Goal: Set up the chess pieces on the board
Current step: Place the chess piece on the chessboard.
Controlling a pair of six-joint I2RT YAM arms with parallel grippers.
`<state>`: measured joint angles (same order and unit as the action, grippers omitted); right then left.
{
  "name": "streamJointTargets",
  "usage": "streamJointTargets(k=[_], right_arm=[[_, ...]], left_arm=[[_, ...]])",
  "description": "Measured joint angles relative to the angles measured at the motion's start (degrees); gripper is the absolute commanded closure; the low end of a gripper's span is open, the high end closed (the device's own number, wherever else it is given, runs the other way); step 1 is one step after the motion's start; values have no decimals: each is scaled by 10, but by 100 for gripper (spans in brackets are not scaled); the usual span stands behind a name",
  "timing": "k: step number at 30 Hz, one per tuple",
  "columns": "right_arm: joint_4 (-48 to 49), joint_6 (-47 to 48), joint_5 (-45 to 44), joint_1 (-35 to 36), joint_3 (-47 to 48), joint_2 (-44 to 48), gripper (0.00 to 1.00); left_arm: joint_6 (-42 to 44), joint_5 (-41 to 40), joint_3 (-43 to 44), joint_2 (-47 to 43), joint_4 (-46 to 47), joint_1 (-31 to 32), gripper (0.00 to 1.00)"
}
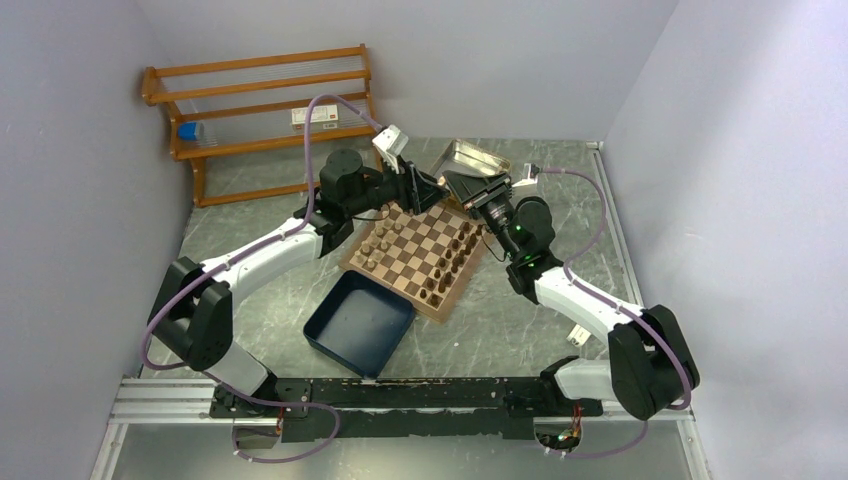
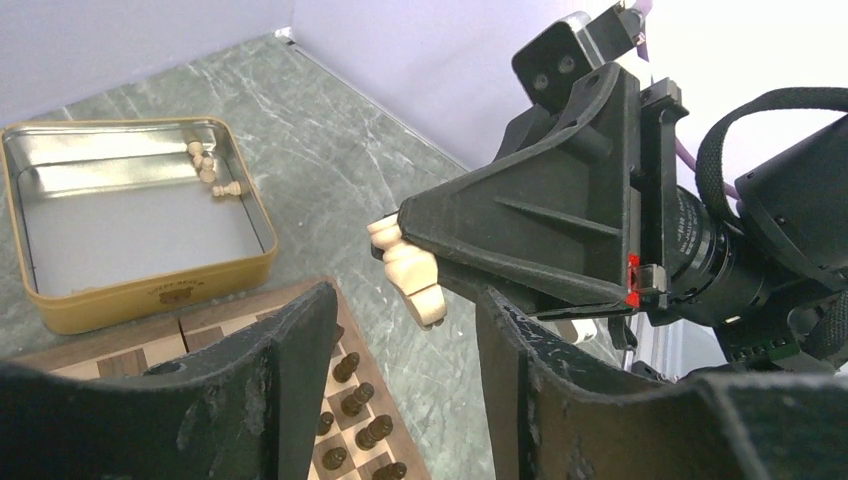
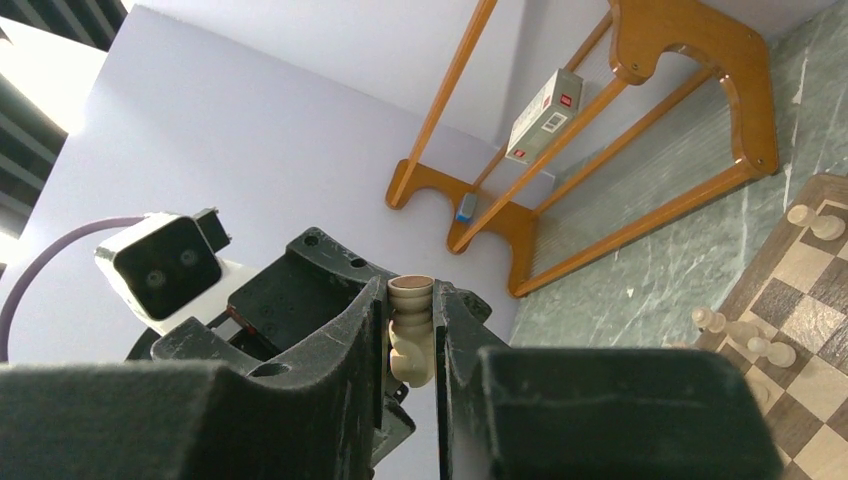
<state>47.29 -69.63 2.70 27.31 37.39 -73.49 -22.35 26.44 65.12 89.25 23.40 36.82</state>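
From above, the board [image 1: 415, 252], checkered in dark brown and cream with a brown border, is seen lying just below both sets of jaws; light chess pieces [image 1: 374, 246] are ranged along its left side and dark pieces [image 1: 448, 268] along its right; the left gripper [image 1: 424, 192] and the right gripper [image 1: 462, 187] are held close together, facing each other, over its far corner.

In the left wrist view the left jaws are seen spread, with nothing gripped; just beyond their gap a light tan piece [image 2: 412, 270], turned and cream-coloured, is pinched by the right jaws; to the left of the jaws a gold tin [image 2: 60, 305] is seen, with loose light pieces [image 2: 207, 165] lying in it; a board corner with dark pieces is seen below the gap.

In the right wrist view the light tan piece is clamped between the right jaws, its flat brown base uppermost; a wooden rack [image 3: 640, 120] is seen beyond them, and light pieces on the board to their right.
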Motion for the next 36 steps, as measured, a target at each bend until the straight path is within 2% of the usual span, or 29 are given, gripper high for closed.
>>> streamJointTargets(k=[5, 10, 15, 26, 31, 34, 36], right_arm=[[1, -3, -2, 0, 0, -3, 99], [7, -7, -2, 0, -3, -6, 97], [19, -1, -5, -1, -21, -3, 90], [96, 31, 35, -4, -108, 4, 78], [108, 86, 69, -10, -118, 10, 59], [92, 167, 96, -21, -120, 34, 48], [71, 243, 116, -25, -120, 54, 46]], left_arm=[[1, -1, 0, 0, 7, 0, 55], [5, -2, 0, 0, 4, 0, 79], [16, -2, 1, 0, -10, 0, 88], [46, 26, 11, -5, -123, 2, 95], [46, 53, 28, -5, -164, 1, 95], [53, 66, 55, -5, -206, 0, 95], [61, 72, 77, -5, -243, 0, 95]])
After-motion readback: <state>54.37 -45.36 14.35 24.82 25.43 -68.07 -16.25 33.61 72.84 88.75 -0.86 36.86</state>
